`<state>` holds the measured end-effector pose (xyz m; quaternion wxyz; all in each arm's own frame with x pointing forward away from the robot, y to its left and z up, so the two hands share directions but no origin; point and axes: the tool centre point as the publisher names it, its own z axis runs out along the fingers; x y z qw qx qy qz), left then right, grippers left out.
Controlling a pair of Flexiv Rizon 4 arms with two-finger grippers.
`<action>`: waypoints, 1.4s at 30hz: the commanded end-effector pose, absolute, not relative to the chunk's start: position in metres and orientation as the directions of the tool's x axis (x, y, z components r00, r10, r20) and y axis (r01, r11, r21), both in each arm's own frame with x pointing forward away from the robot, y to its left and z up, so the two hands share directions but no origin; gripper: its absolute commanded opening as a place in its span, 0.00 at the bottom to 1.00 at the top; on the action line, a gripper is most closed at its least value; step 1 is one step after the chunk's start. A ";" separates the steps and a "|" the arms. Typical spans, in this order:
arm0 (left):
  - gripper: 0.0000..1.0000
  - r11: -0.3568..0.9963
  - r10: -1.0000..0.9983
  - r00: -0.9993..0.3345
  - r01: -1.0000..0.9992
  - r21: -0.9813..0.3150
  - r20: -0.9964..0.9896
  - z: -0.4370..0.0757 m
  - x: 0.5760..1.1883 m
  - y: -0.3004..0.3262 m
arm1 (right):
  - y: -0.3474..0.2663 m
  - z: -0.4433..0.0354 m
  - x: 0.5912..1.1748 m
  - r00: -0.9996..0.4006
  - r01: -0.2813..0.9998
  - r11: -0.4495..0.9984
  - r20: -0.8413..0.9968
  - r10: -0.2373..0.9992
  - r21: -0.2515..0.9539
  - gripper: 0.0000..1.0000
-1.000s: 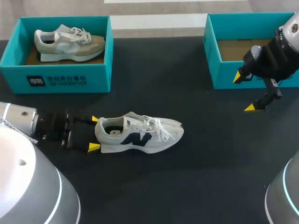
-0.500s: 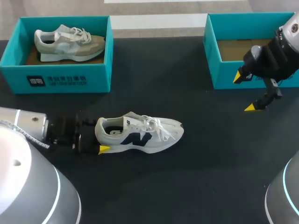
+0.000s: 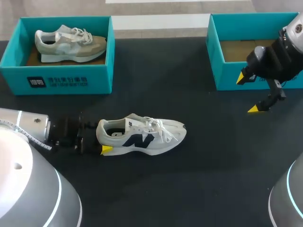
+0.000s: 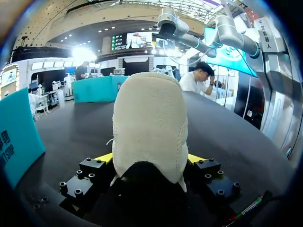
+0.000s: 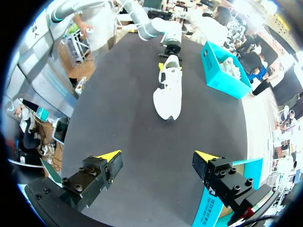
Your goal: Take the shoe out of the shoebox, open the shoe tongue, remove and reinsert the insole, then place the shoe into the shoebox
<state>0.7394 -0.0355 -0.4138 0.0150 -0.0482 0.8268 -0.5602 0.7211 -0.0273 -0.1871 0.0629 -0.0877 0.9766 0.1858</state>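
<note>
1. The white shoe (image 3: 142,135) stands upright on the table (image 3: 199,189), well apart from the empty shoebox (image 3: 215,71), with its toe towards it.
2. The left gripper (image 4: 150,158) pinches the heel, the end farthest from that shoebox (both yellow tips press its sides).
3. The right gripper (image 3: 248,93) hangs spread and empty just in front of the shoebox.
4. As I judge it, the shoe is out and steadied for opening the tongue. Next, the right gripper must cross from the shoebox to the laces.

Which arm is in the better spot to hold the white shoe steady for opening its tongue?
The left gripper: its fingers press both sides of the white shoe at the heel, so it seems to grip it. The right gripper hangs open beside the empty shoebox, away from the shoe.
</note>
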 end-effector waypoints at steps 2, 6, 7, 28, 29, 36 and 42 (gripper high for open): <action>0.00 0.369 -0.098 -0.995 -0.064 -0.927 0.030 -0.420 0.736 -0.041 | -0.026 -0.188 0.722 -0.977 -0.193 0.917 -0.154 -0.147 0.349 1.00; 0.00 0.369 -0.098 -0.995 -0.064 -0.927 0.030 -0.420 0.736 -0.041 | -0.026 -0.188 0.722 -0.977 -0.193 0.917 -0.154 -0.147 0.349 1.00; 0.00 0.369 -0.098 -0.995 -0.064 -0.927 0.030 -0.420 0.736 -0.041 | -0.026 -0.188 0.722 -0.977 -0.193 0.917 -0.154 -0.147 0.349 1.00; 0.00 0.369 -0.098 -0.995 -0.064 -0.927 0.030 -0.420 0.736 -0.041 | 0.080 -0.196 0.728 -0.730 0.670 0.720 -0.012 0.683 0.180 1.00; 0.00 0.369 -0.098 -0.995 -0.064 -0.927 0.030 -0.420 0.736 -0.041 | 0.080 -0.196 0.728 -0.730 0.670 0.720 -0.012 0.683 0.180 1.00; 0.00 0.369 -0.098 -0.995 -0.064 -0.927 0.030 -0.420 0.736 -0.041 | 0.080 -0.196 0.728 -0.730 0.670 0.720 -0.012 0.683 0.180 1.00; 0.00 0.369 -0.098 -0.995 -0.064 -0.927 0.030 -0.420 0.736 -0.041 | 0.091 -0.207 0.737 -0.585 0.785 0.570 -0.011 0.811 0.245 1.00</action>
